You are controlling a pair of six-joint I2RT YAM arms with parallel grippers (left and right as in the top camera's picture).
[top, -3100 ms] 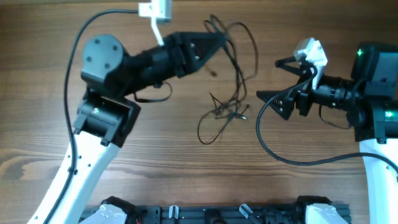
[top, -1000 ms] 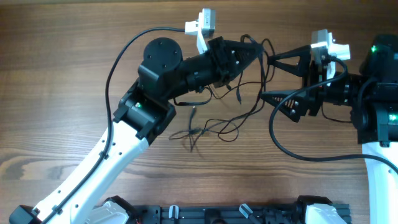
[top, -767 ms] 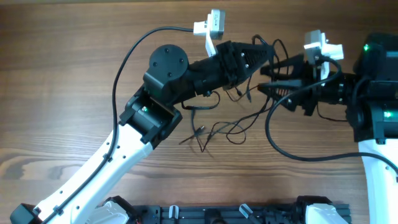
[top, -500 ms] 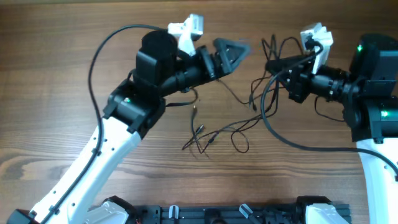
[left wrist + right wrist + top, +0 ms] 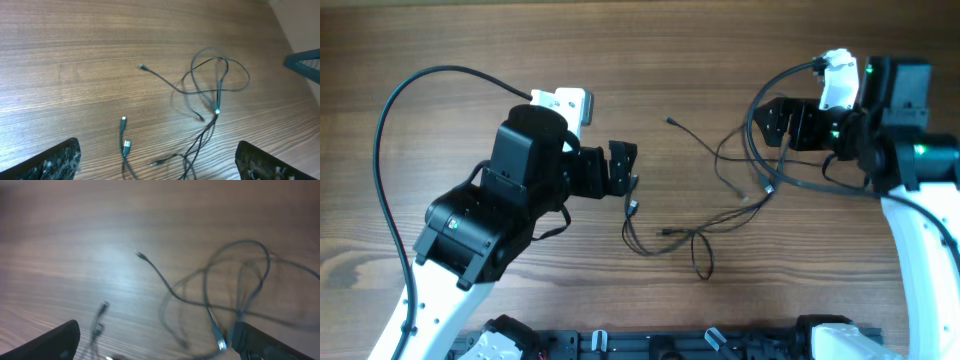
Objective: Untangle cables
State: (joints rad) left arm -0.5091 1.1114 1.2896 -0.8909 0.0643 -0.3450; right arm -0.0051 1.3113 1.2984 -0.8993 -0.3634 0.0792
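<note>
Closest in, my left gripper (image 5: 160,161) hangs high over the brown wood-grain table (image 5: 75,40). Its two dark fingers sit at the bottom corners of the left wrist view, so the jaws are wide apart and empty. Just past them, two small plug ends (image 5: 125,145) lie close together on the wood. Beyond those, the thin black cords (image 5: 218,90) run up in a doubled strand to a loose loop where several strands cross. One single strand leaves the loop toward the left of the view and ends in a free tip (image 5: 142,66), farthest from me.

My right gripper (image 5: 160,340) looks down on the same bundle. Its view is blurred, but both fingers sit at the bottom corners with cords on the wood between them, so those jaws are spread too. The loop lies near one finger, and I cannot tell whether a strand touches it. From overhead, the cords lie slack on the table between my two arms, nearer the right one.

I judge this a pause between pulls: the bundle is spread out, but the crossing at the loop is not yet undone. The next move calls for closing on one strand alone, probably the one with the free tip. I would then draw it out of the crossing while the other gripper pins the loop.
</note>
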